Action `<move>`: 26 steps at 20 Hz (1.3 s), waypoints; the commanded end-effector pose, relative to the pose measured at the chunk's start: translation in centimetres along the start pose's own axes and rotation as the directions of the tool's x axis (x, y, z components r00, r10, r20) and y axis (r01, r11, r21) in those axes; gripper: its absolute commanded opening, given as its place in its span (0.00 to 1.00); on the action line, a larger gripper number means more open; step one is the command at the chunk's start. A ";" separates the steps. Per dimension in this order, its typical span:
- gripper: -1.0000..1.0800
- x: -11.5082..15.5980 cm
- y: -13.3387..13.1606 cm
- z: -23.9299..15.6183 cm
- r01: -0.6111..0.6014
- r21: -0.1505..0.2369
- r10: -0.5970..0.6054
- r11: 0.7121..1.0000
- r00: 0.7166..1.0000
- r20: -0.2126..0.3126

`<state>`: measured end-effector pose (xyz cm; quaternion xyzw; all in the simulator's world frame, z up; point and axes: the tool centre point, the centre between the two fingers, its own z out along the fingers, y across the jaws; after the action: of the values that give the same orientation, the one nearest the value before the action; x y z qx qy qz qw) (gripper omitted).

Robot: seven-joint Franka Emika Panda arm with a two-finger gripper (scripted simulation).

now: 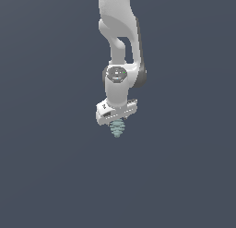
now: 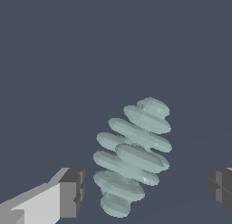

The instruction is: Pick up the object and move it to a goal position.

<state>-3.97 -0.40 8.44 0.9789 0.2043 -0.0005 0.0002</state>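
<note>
The object [image 1: 118,129] is a small pale teal-green ridged cone, a stack of discs tapering to a tip. In the exterior view it sits directly under the white hand of my gripper [image 1: 117,122], which is lowered over it and hides its top part. In the wrist view the cone [image 2: 133,153] lies tilted between the two dark finger pads [image 2: 74,191]. My gripper [image 2: 147,189] is open: the jaws stand wide apart, with a visible gap between each pad and the cone. Nothing is held.
A plain dark grey-blue surface [image 1: 46,176] fills both views. The white arm [image 1: 120,33] comes down from the top of the exterior view. No other objects or goal marker show.
</note>
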 end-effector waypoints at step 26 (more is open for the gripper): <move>0.00 -0.1 -0.1 5.1 0.008 0.000 -0.008 1.000 1.000 -0.001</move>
<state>-3.51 0.16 4.10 0.9772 0.2121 0.0080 0.0007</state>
